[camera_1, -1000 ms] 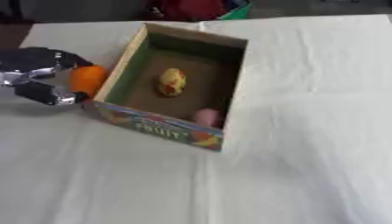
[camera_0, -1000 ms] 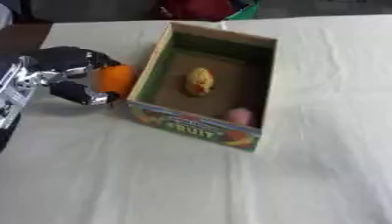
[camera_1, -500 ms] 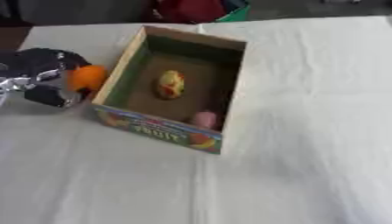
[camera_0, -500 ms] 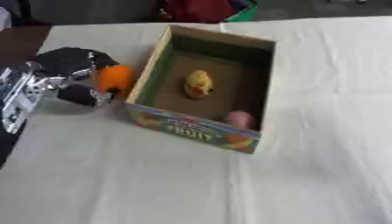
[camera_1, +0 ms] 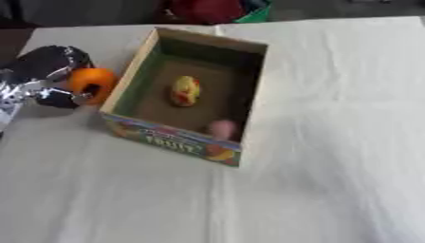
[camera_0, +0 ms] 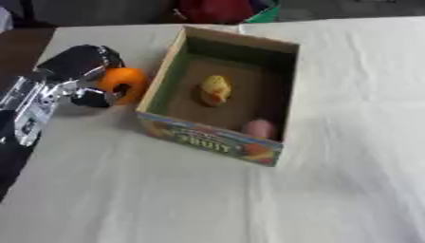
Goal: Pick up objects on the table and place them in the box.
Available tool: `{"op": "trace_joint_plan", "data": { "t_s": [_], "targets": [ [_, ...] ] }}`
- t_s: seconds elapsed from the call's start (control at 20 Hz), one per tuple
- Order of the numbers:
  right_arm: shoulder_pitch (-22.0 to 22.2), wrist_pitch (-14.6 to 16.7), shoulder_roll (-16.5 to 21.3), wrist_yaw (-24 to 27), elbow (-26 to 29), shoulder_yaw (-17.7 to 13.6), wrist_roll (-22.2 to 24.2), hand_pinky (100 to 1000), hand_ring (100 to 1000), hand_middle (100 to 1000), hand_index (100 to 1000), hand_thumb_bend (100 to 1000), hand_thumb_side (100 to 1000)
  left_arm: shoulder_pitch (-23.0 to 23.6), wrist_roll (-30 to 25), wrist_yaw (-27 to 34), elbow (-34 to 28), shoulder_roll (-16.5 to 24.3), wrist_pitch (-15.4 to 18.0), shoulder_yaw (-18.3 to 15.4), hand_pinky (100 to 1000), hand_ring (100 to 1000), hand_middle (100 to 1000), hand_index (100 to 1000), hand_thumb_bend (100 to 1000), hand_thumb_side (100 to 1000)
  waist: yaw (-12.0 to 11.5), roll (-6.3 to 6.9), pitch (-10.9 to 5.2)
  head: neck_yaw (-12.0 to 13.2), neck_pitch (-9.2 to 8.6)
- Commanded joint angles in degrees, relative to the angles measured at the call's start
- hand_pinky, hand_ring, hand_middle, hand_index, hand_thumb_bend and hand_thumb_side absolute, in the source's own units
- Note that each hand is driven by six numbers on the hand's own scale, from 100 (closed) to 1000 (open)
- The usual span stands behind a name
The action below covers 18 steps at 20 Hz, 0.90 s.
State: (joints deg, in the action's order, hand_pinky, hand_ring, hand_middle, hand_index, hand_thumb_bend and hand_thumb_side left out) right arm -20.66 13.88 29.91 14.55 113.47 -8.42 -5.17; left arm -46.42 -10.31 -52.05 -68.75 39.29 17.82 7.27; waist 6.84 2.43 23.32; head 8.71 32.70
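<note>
You are looking at a staged test setup, most likely a lab or demo room; the exact kind of room cannot be determined. The counter is covered by a plain, creased white cloth. A printed cardboard fruit box stands on it as a prop. Beyond the far edge, a dark floor, a red item and a green item are visible.

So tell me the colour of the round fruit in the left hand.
Orange, gripped by the left hand beside the box; clearest in the left eye view.

White-clothed table, cardboard box
</note>
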Motion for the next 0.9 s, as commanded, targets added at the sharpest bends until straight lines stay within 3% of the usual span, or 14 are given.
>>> {"op": "trace_joint_plan", "data": {
  "t_s": [0.05, 0.45, 0.7, 0.75, 0.8, 0.9],
  "targets": [
    [-0.3, -0.3, 0.8, -0.2, 1.1, -0.3, 0.0, 730, 1000, 518, 735, 100, 732, -0.8, 0.1, 3.4, -1.0, 1.3, -1.8, -0.1, 403, 533, 391, 441, 100, 250, -0.1, -0.13, -1.58, -0.1, 0.12],
    [-0.1, -0.1, 1.4, 0.6, 1.1, -0.3, -0.2, 731, 1000, 519, 734, 100, 709, -0.5, 2.3, 7.5, -5.9, 2.6, -4.3, 0.8, 379, 487, 380, 459, 100, 323, -0.5, -0.2, -3.03, -0.8, 1.33],
    [0.2, -0.1, 1.6, 1.1, 1.1, -0.3, -0.2, 732, 1000, 520, 734, 100, 703, -0.5, 2.6, 7.0, -10.9, 4.0, -5.3, 0.9, 368, 481, 396, 472, 100, 340, -0.9, -0.25, -4.02, -2.7, 2.42],
    [0.3, -0.1, 1.6, 1.2, 1.1, -0.3, -0.3, 732, 1000, 520, 734, 100, 746, -0.5, 2.8, 6.4, -11.8, 4.3, -5.6, 0.8, 371, 480, 398, 475, 100, 340, -0.9, -0.25, -4.15, -3.1, 2.48],
    [0.3, -0.1, 1.7, 1.3, 1.1, -0.3, -0.3, 732, 1000, 520, 734, 100, 700, -0.5, 3.2, 6.2, -12.7, 4.2, -5.9, 0.7, 374, 479, 394, 469, 100, 346, -0.9, -0.26, -4.26, -3.4, 2.49],
    [0.3, 0.0, 1.7, 1.4, 1.1, -0.3, -0.3, 732, 1000, 520, 734, 100, 700, -0.8, 3.3, 7.6, -14.3, 4.1, -6.4, 0.5, 378, 477, 392, 466, 100, 355, -0.8, -0.28, -4.4, -3.9, 2.45]
  ]
}}
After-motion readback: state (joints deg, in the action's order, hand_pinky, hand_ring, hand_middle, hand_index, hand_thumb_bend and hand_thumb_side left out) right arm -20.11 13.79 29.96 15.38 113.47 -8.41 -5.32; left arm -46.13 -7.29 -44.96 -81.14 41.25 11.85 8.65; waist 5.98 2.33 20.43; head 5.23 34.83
